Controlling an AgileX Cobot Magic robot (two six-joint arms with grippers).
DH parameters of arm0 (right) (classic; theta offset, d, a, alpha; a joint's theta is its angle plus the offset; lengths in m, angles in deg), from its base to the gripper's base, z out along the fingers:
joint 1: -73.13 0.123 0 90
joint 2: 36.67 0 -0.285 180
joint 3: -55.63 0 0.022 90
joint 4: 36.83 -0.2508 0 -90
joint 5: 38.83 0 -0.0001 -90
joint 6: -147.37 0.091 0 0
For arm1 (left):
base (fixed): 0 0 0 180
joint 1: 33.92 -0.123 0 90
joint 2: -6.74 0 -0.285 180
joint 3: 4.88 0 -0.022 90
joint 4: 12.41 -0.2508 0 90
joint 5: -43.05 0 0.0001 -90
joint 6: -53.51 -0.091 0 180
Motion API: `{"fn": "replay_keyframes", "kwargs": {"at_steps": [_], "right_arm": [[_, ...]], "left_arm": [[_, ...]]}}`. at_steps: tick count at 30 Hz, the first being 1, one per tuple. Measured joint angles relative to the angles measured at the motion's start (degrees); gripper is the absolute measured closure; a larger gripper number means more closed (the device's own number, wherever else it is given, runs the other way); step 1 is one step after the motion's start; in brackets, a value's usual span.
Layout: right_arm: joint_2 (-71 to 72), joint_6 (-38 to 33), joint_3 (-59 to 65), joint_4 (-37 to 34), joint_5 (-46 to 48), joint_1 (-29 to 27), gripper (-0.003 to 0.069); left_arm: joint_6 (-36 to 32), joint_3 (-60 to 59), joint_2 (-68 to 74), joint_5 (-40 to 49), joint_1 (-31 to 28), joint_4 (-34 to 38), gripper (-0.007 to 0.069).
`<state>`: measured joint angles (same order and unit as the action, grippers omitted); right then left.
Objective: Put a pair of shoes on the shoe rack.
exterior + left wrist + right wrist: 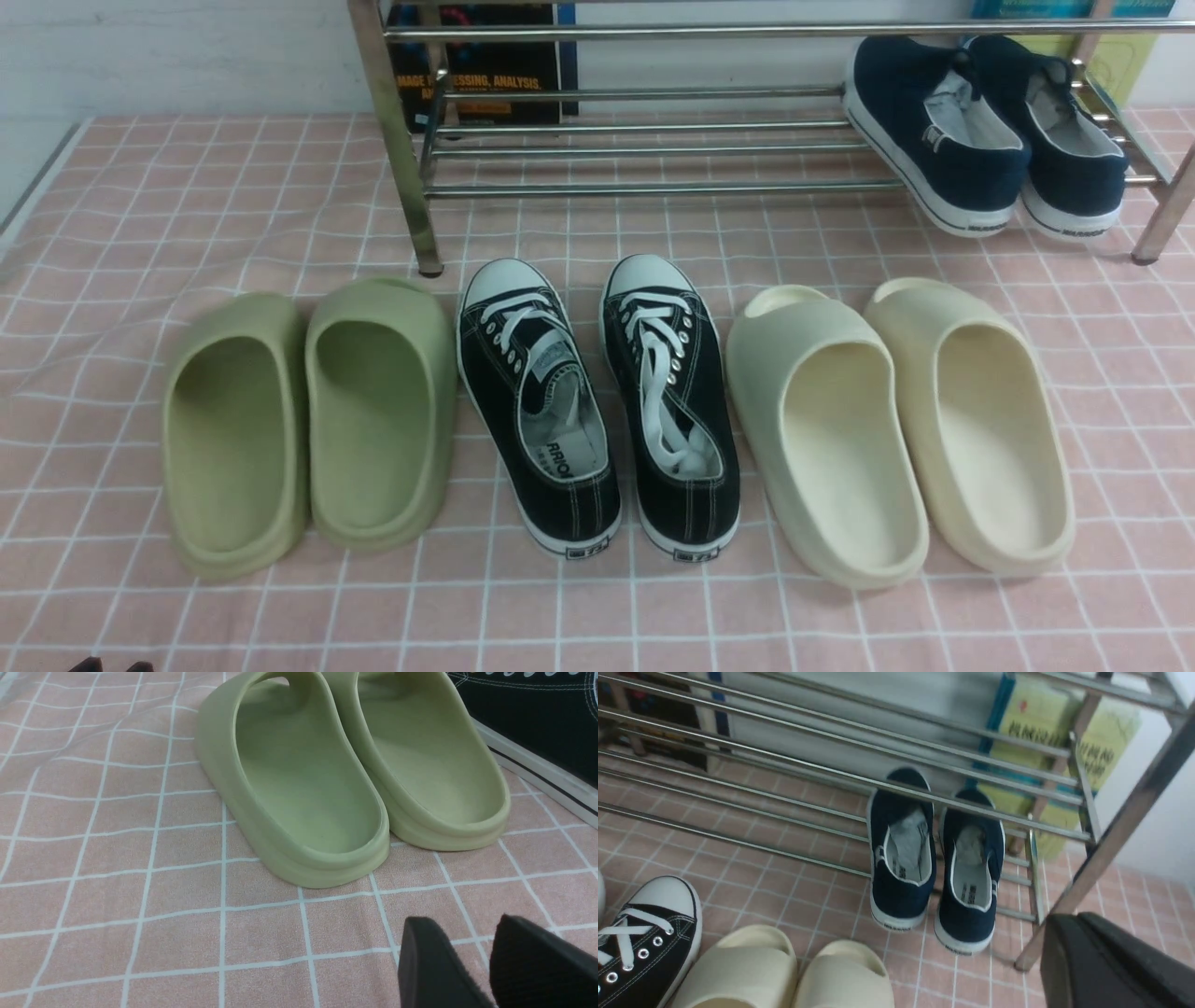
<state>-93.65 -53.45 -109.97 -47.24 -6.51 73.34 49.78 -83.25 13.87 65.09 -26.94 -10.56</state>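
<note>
The two dark navy slip-on shoes (934,121) (1064,131) rest side by side on the lower bars of the chrome shoe rack (653,187), at its right end, heels overhanging the front bar. They also show in the right wrist view (901,858) (971,872), under the rack's bars (738,751). My right gripper (1073,919) is shut and empty, back from the rack near its front right leg. My left gripper (462,924) is empty with its fingers a little apart, low over the cloth near the green slides; only its tips (107,665) show in the front view.
In front of the rack stand a row of green slides (308,420), black lace-up sneakers with white toe caps (597,401) and cream slides (896,420) on a pink checked cloth (187,187). Books (476,65) lean behind the rack.
</note>
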Motion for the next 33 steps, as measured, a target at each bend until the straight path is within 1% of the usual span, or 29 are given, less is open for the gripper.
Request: {"fn": "replay_keyframes", "kwargs": {"at_steps": [2, 3, 4, 5, 7, 8, 10, 17, 20, 27, 33], "right_arm": [[7.3, -1.4, 8.6, -0.4, -5.9, 1.4, 0.0663], [7.3, -1.4, 9.4, -0.4, -5.9, 1.4, 0.0663], [12.0, -1.7, 16.0, -0.5, -8.9, 1.7, 0.0663], [14.7, -1.8, 20.1, -0.8, -10.5, 1.7, 0.0662], [19.5, -2.0, 27.8, -1.7, -13.3, 1.7, 0.0659], [20.4, -2.0, 28.6, -1.8, -13.8, 1.7, 0.0659], [25.5, -2.0, 37.4, -3.3, -18.2, 1.7, 0.0659], [28.9, -2.1, 52.2, -5.8, -27.3, 1.7, 0.0652], [28.9, -2.1, 57.0, -6.5, -27.8, 1.7, 0.0648], [28.9, -2.1, 63.9, -6.9, -27.9, 1.7, 0.0640], [31.1, -2.1, 64.2, -6.9, -22.2, 1.8, 0.0631]], "left_arm": [[0.0, 0.0, 0.0, 0.0, 0.0, 0.0, 0.0387], [0.0, 0.0, 0.0, 0.0, 0.0, 0.0, 0.0387], [0.0, 0.0, 0.0, 0.0, 0.0, 0.0, 0.0387], [0.0, 0.0, 0.0, 0.0, 0.0, 0.0, 0.0387], [0.0, 0.0, 0.0, 0.0, 0.0, 0.0, 0.0387], [0.0, 0.0, 0.0, 0.0, 0.0, 0.0, 0.0387], [0.0, 0.0, 0.0, 0.0, 0.0, -0.1, 0.0387], [0.0, 0.0, 0.0, 0.0, 0.0, -0.1, 0.0387], [0.0, 0.0, 0.0, 0.0, 0.0, -0.1, 0.0387], [0.0, 0.0, 0.0, 0.0, 0.0, -0.1, 0.0387], [0.0, 0.0, 0.0, 0.0, 0.0, -0.1, 0.0387]]}}
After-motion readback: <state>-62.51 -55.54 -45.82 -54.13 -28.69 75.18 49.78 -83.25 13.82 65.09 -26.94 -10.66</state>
